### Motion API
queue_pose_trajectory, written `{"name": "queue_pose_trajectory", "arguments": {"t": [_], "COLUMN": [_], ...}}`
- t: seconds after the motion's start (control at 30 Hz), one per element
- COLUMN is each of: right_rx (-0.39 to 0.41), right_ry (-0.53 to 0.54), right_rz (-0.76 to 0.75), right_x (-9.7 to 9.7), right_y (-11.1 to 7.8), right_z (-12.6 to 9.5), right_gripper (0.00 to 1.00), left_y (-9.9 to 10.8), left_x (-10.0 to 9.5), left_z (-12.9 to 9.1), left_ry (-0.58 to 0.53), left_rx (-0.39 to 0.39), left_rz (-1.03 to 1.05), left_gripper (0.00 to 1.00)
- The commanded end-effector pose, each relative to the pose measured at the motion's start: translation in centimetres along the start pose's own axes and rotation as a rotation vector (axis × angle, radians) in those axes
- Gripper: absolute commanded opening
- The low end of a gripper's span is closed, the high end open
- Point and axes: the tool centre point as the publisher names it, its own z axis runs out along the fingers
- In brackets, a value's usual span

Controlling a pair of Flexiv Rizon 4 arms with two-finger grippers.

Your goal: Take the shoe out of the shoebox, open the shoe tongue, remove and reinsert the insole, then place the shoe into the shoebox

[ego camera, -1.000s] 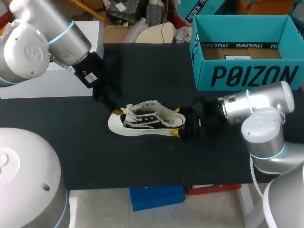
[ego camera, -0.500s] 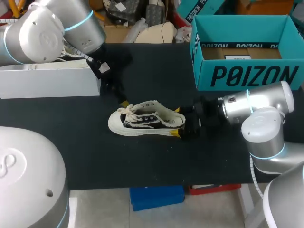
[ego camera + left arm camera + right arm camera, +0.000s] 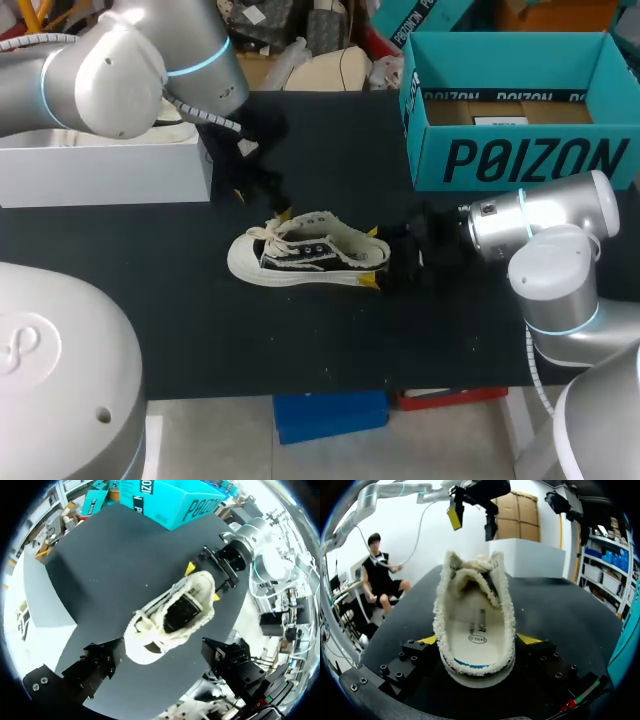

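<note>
A cream and black sneaker [image 3: 305,252] lies on its sole in the middle of the black table [image 3: 200,320], toe toward my left arm. My right gripper [image 3: 371,257] is shut on its heel, one yellow tip on each side. The right wrist view looks straight into the shoe [image 3: 475,615], where the white insole [image 3: 476,632] lies between the fingers. My left gripper [image 3: 262,204] hangs open above the toe and laces, touching nothing. From the left wrist view the shoe [image 3: 170,617] lies below the open fingers. The teal shoebox [image 3: 520,155] stands open at the back right.
A long white box [image 3: 100,170] sits at the table's back left, close behind my left arm. The teal shoebox [image 3: 170,502] holds a brown card insert. Bare black table lies in front of the shoe.
My left arm has swung to the right and brought its open gripper over the shoe's toe. The right gripper and the shoe have stayed put.
</note>
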Motion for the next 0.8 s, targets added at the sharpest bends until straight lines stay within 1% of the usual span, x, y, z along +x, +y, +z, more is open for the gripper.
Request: {"name": "queue_pose_trajectory", "arguments": {"t": [0.03, 0.23, 0.3, 0.37, 0.43, 0.47, 0.5, 0.57, 0.6, 0.63, 0.8], "right_rx": [0.002, 0.002, 0.002, 0.002, 0.002, 0.002, 0.002, 0.002, 0.002, 0.002, 0.002], "right_ry": [-0.001, -0.001, -0.001, -0.001, -0.001, -0.001, -0.001, -0.001, -0.001, -0.001, -0.001], "right_rz": [0.001, 0.001, 0.001, 0.001, 0.001, 0.001, 0.001, 0.001, 0.001, 0.001, 0.001], "right_x": [-0.1, -0.1, -0.1, -0.1, -0.1, -0.1, -0.1, -0.1, -0.1, -0.1, -0.1], "right_y": [-0.2, -0.2, -0.2, -0.2, -0.2, -0.2, -0.2, -0.2, -0.2, -0.2, -0.2], "right_z": [0.3, 0.3, 0.3, 0.3, 0.3, 0.3, 0.3, 0.3, 0.3, 0.3, 0.3], "right_gripper": [0.0, 0.0, 0.0, 0.0, 0.0, 0.0, 0.0, 0.0, 0.0, 0.0, 0.0], "left_y": [0.0, 0.0, -0.4, -0.7, -1.0, -1.2, -1.5, -2.0, -2.3, -2.5, -3.8], "left_x": [0.4, 0.4, 0.8, 1.3, 1.9, 2.1, 2.2, 2.4, 2.5, 2.7, 4.0], "left_z": [-0.1, -0.1, 0.2, 0.5, 0.7, 0.9, 1.1, 1.5, 1.6, 1.7, 2.3], "left_ry": [-0.122, -0.122, -0.184, -0.24, -0.248, -0.278, -0.303, -0.321, -0.345, -0.39, -0.435], "left_rx": [-0.032, -0.032, -0.058, -0.061, -0.052, -0.059, -0.069, -0.098, -0.1, -0.131, -0.113], "left_rz": [-0.579, -0.579, -0.68, -0.742, -0.752, -0.759, -0.768, -0.791, -0.797, -0.818, -0.768], "left_gripper": [1.0, 1.0, 1.0, 1.0, 1.0, 1.0, 1.0, 1.0, 1.0, 1.0, 1.0]}}
